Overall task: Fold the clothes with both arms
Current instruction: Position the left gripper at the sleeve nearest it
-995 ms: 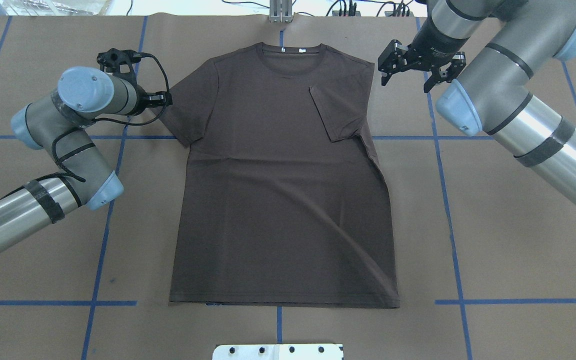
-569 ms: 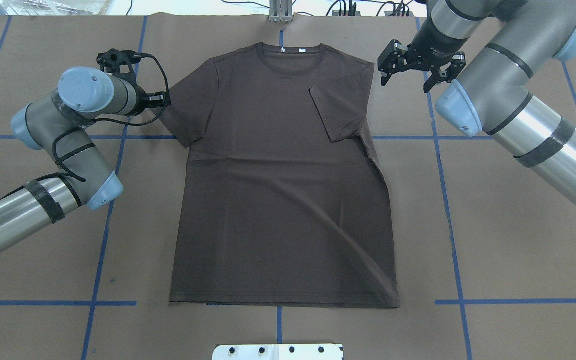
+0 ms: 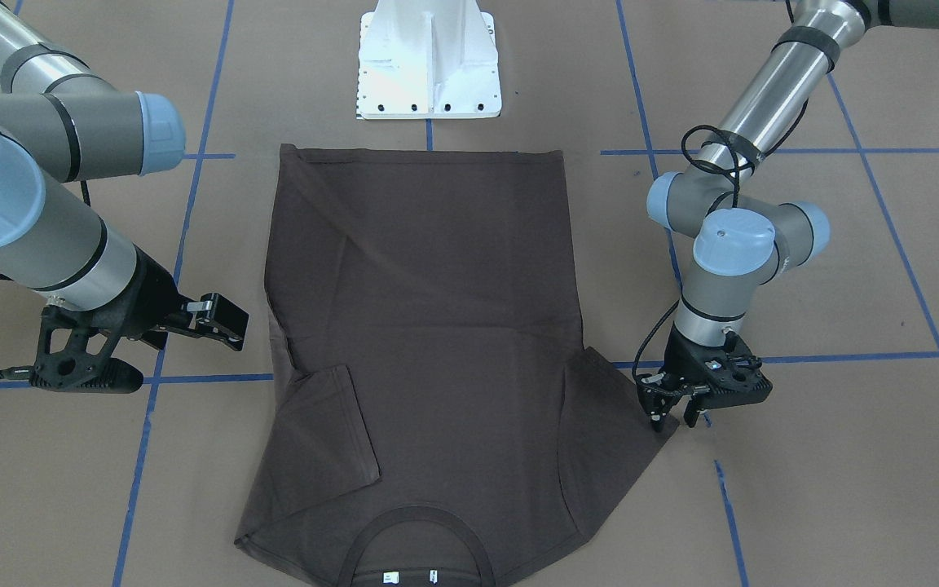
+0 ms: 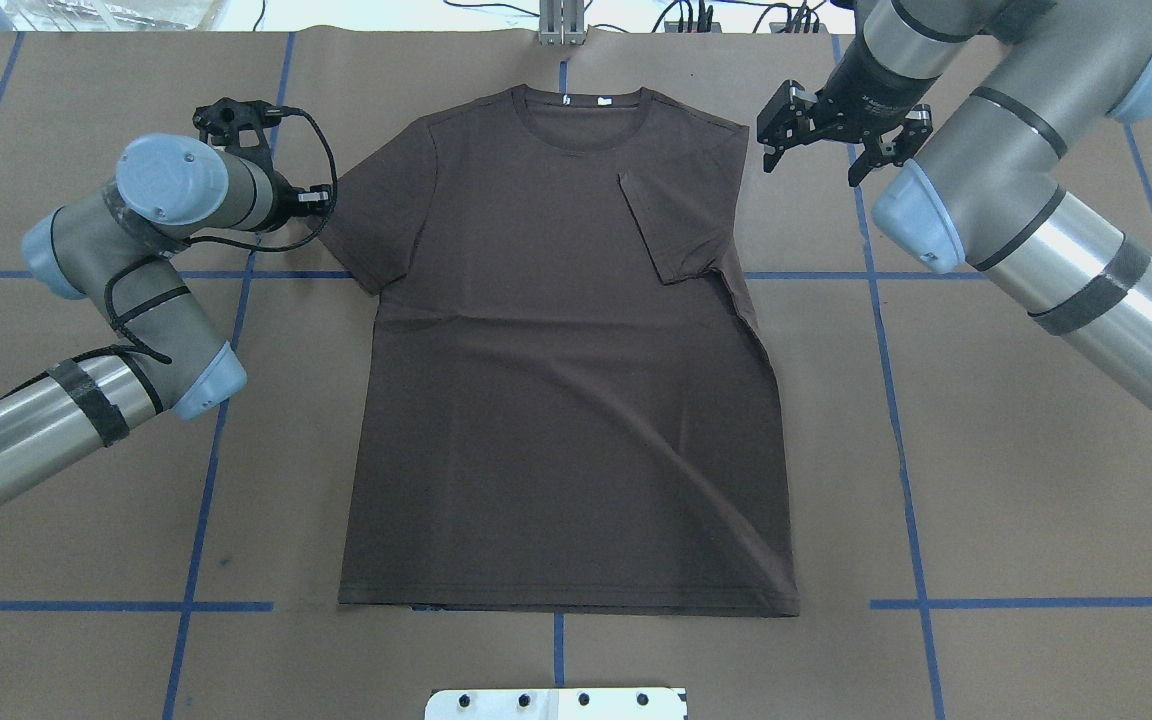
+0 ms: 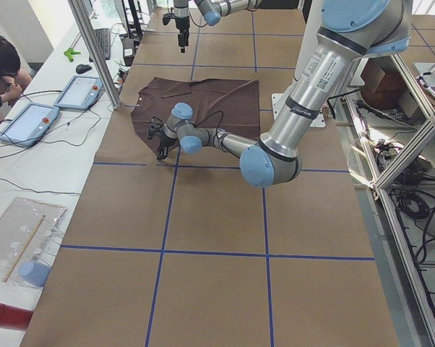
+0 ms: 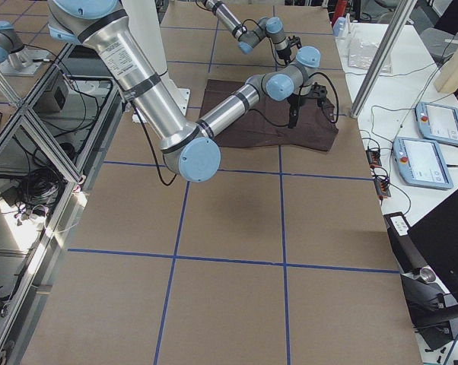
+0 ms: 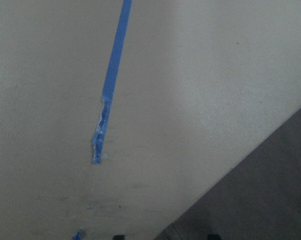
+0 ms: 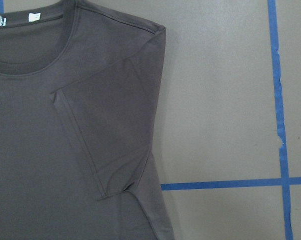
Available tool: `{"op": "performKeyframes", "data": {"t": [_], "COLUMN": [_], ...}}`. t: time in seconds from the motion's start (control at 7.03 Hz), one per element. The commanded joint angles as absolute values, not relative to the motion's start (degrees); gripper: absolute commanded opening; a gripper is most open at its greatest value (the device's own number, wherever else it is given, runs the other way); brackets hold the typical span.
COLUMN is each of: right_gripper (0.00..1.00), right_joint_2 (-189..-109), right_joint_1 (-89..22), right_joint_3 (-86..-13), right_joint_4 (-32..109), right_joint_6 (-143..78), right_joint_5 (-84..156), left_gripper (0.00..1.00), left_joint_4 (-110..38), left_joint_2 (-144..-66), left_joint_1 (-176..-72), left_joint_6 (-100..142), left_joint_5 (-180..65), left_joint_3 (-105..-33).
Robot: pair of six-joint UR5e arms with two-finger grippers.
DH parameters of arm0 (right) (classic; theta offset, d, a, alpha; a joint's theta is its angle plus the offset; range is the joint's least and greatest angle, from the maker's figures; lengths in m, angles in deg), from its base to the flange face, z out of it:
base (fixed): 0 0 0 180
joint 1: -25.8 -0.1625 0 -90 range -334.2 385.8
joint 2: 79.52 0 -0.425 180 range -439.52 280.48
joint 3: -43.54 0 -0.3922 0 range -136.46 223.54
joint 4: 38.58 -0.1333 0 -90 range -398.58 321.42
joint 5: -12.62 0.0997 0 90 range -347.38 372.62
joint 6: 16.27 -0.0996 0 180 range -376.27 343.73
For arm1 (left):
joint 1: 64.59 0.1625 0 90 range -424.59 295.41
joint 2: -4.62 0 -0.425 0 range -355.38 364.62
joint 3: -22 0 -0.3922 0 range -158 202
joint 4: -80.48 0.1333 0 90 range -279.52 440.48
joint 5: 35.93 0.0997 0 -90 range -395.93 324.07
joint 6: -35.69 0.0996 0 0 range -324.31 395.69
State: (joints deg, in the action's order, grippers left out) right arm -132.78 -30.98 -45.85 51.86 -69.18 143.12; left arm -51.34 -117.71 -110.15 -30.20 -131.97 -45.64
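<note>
T-shirt [image 4: 566, 400] spread flat, left end effector [image 3: 673, 422] at sleeve edge

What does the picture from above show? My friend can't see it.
A dark brown-grey cotton T-shirt lies flat on a brown paper-covered table, one sleeve folded onto its chest. A grey metal left arm reaches the other sleeve; the right arm hangs nearby, jaws open.

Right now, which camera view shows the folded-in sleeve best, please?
The right wrist-mounted view: the folded-in sleeve lies large and central, hem and crease sharp. Overhead and front-facing views show it whole but smaller; side views, barely; the left wrist view, not at all.
</note>
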Motion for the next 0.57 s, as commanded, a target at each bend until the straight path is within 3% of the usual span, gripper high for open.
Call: {"op": "performKeyframes", "data": {"t": [0.0,0.43], "right_gripper": [1.0,1.0], "right_joint_2": [-132.79,-132.79], "right_joint_1": [-30.98,-31.07], "right_joint_3": [-45.85,-45.85], "right_joint_4": [51.86,51.86], "right_joint_6": [-69.18,-69.18], "right_joint_5": [143.14,143.14], "left_gripper": [0.0,0.0], "left_joint_4": [-51.35,-50.22], "left_joint_2": [-117.81,-118.77], "left_joint_1": [-110.12,-110.12], "left_joint_6": [-30.05,-29.96], "left_joint_5": [-132.08,-132.86], "left_joint_3": [-45.85,-47.59]}}
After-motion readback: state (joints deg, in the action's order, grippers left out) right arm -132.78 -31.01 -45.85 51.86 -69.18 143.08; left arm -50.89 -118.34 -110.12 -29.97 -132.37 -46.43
